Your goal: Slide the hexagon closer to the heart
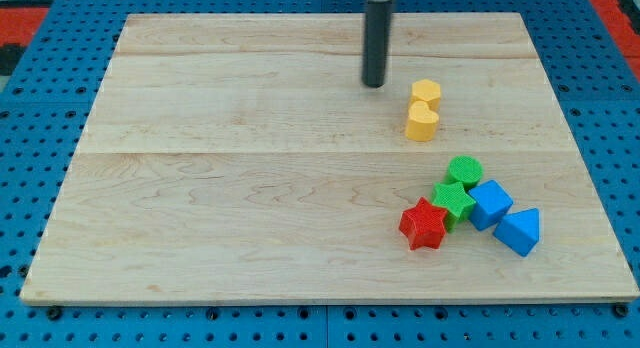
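A yellow hexagon block (426, 91) lies on the wooden board at the view's upper right. A yellow heart block (421, 121) sits just below it, and the two touch. My tip (374, 84) stands on the board to the left of the hexagon, with a small gap between them. The dark rod rises from the tip to the view's top edge.
A cluster sits at the lower right: a green round block (464, 171), a green star (453, 201), a red star (423, 225), a blue cube (490, 204) and a blue triangular block (519, 231). Blue pegboard (30, 108) surrounds the board.
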